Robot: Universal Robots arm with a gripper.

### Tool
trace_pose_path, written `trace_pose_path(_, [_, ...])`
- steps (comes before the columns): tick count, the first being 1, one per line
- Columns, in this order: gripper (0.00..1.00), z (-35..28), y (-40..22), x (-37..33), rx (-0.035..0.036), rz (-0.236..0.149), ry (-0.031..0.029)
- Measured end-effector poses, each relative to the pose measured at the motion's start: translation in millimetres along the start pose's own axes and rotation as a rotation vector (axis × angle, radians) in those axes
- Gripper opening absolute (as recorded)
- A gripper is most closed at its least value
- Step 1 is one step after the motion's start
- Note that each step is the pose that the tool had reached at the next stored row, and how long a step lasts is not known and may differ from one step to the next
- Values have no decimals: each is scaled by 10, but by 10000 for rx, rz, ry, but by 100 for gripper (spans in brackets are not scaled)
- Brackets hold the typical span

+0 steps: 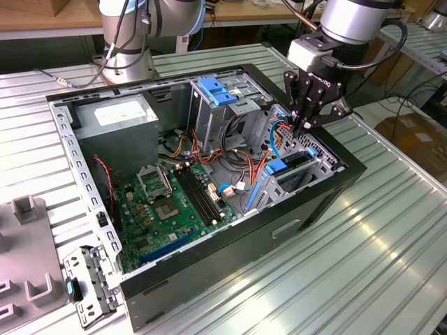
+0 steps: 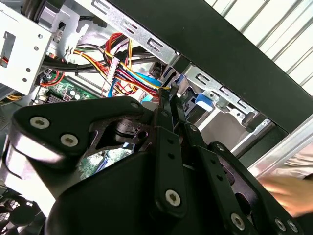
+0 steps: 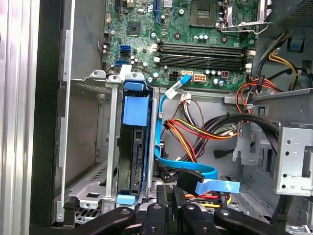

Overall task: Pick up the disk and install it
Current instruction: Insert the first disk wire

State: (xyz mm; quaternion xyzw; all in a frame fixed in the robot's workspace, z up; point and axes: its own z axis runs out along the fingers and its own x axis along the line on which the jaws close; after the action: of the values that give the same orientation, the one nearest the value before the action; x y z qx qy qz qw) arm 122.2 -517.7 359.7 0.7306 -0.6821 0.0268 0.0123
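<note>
Our gripper (image 3: 169, 198), fingers nearly together and apparently gripping something, hovers by the disk (image 3: 133, 147), which sits seated in its bay (image 3: 110, 147), so apparently installed.

Open computer case (image 1: 316, 199): top side uncovered, free access from above. Drive bay (image 3: 113, 147) occupied by the disk (image 3: 135, 147), seated edge-on. Cable bundle (image 3: 195, 134) crowded the adjacent space. Gripper (image 1: 302, 125) hovered above, fingers nearly together. Tall metal cage (image 1: 223, 105) stood nearby.

Disk (image 3: 131, 161) sits edge-on in its bay, label hidden. Gripper (image 3: 168, 196) cut off by first wrist view's edge. Blurred hand (image 2: 288, 188) at second wrist view's margin.
</note>
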Motion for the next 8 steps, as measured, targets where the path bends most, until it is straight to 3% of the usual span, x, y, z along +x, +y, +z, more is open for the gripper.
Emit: trace_pose_path(8, [17, 0, 0, 0, 0, 3, 0])
